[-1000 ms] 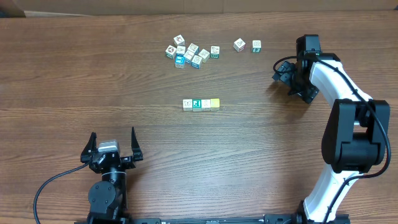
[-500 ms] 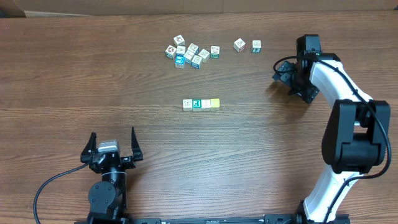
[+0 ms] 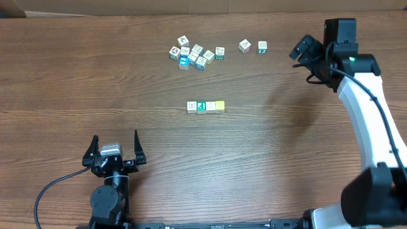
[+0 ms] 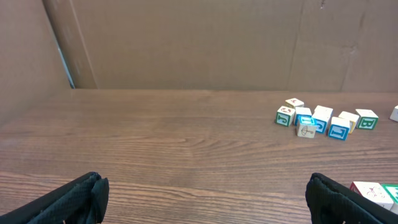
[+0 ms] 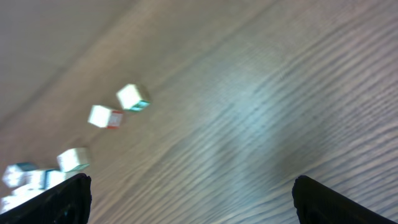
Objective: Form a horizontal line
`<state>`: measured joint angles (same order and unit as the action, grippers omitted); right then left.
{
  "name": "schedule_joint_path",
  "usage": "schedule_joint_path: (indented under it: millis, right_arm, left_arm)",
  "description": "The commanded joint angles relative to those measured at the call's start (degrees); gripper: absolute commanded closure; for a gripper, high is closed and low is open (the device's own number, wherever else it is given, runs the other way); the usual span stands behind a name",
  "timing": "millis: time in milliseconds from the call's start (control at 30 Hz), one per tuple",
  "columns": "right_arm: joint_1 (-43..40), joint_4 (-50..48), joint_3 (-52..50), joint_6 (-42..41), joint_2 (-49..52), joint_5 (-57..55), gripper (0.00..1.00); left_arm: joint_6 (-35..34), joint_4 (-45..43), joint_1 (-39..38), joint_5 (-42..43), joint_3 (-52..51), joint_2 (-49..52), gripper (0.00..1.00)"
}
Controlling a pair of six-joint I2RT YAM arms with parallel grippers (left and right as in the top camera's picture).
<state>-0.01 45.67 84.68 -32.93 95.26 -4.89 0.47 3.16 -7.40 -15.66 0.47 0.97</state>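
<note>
The horizontal line [image 3: 205,106] is a short straight row of four tiny cubes at the table's middle. Its faces run white, teal-green, white and yellow. Its left end [image 4: 372,190] shows at the lower right edge of the left wrist view. My left gripper [image 3: 116,143] sits near the front edge, left of the row, open with nothing between its fingers [image 4: 79,199]. My right gripper [image 3: 306,56] hovers at the far right, open and empty; its view is motion-blurred, with bare wood between the fingertips [image 5: 343,199].
An irregular cluster of several similar cubes [image 3: 194,54] lies at the back centre, also seen in the left wrist view [image 4: 323,119]. Two separate cubes [image 3: 245,46] [image 3: 262,46] lie right of it, near the right gripper. A brown cardboard wall [image 4: 199,43] backs the table.
The right arm has swung up and to the right, carrying its gripper toward the table's far right. The left arm and all cubes have stayed put.
</note>
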Motion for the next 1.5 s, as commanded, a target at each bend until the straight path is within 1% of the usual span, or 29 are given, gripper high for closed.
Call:
schedule_joint_path:
  millis: [0, 200, 333, 600, 667, 767, 833, 933, 1033, 1133, 1267, 1467]
  right_arm:
    - [1.4, -0.2, -0.1, -0.3, -5.4, -0.2, 0.00]
    - [2.8, -0.1, -0.1, 0.3, -12.7, -0.7, 0.00]
    - [2.7, 1.4, -0.1, 0.3, -18.5, -6.6, 0.00]
    - [2.7, 2.0, -0.1, 0.3, -31.2, -6.7, 0.00]
    - [2.7, 5.3, -0.1, 0.3, -34.4, -7.9, 0.00]
    - [2.7, 12.6, -1.2, 0.3, -38.1, -11.3, 0.00]
    - [2.7, 14.4, -4.3, 0.3, -40.9, -14.0, 0.00]
    - [2.6, 13.4, -12.5, 0.3, -46.5, -16.5, 0.00]
    - [2.6, 10.3, -22.8, 0.2, -53.3, -16.4, 0.00]
    - [2.6, 9.9, -30.5, -0.3, -60.0, -15.5, 0.00]
    - [2.6, 10.6, -36.9, -0.2, -66.4, -15.9, 0.00]
    - [2.6, 8.4, -41.7, -0.1, -71.2, -17.4, 0.00]
  left_arm:
    - [1.3, 0.0, -0.2, 0.0, -0.2, -0.7, 0.00]
    - [1.3, 0.0, -0.2, 0.0, -0.2, -0.7, 0.00]
    - [1.3, 0.0, -0.2, 0.0, -0.2, -0.7, 0.00]
    - [1.3, 0.0, -0.2, 0.0, -0.2, -0.7, 0.00]
    - [1.3, 0.0, -0.2, 0.0, -0.2, -0.7, 0.00]
    - [1.3, 0.0, -0.2, 0.0, -0.2, -0.7, 0.00]
    - [1.3, 0.0, -0.2, 0.0, -0.2, -0.7, 0.00]
    - [1.3, 0.0, -0.2, 0.0, -0.2, -0.7, 0.00]
    - [1.3, 0.0, -0.2, 0.0, -0.2, -0.7, 0.00]
    - [1.3, 0.0, -0.2, 0.0, -0.2, -0.7, 0.00]
    - [1.3, 0.0, -0.2, 0.0, -0.2, -0.7, 0.00]
    - [1.3, 0.0, -0.2, 0.0, -0.2, -0.7, 0.00]
